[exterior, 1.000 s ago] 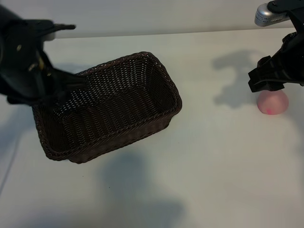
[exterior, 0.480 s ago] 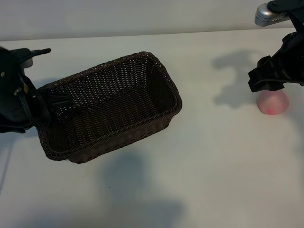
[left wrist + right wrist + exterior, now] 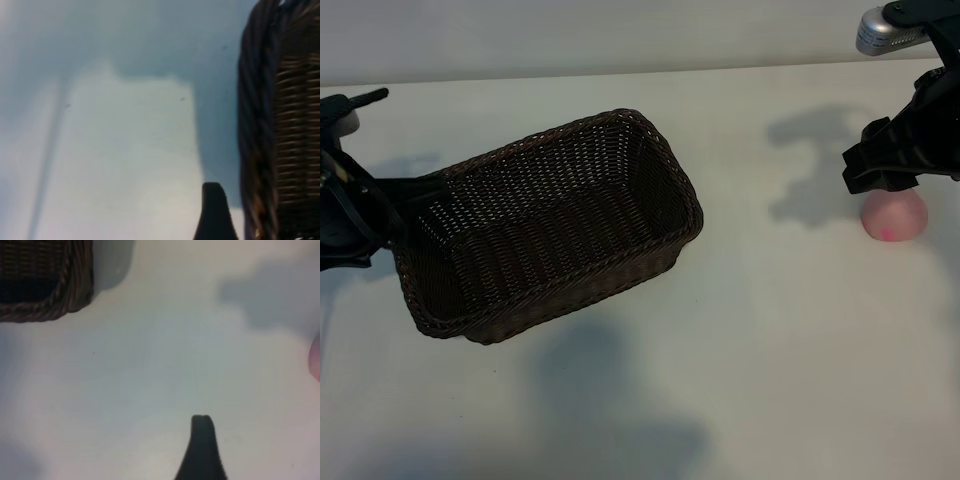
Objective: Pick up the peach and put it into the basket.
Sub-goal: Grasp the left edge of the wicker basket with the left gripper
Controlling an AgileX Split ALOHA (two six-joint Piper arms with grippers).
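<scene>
White table [image 3: 770,330]; basket [image 3: 550,225], peach [image 3: 894,216] unlabelled.

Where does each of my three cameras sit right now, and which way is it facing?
Exterior: outside the rig, steeply above the white table, showing the dark brown woven wicker basket, pale pink round peach and both arms.
Left wrist: beside the basket's braided rim; one dark fingertip shows.
Right wrist: looks down at bare table; one fingertip, basket corner, peach at the frame's edge.
Shared: all show the basket.
</scene>
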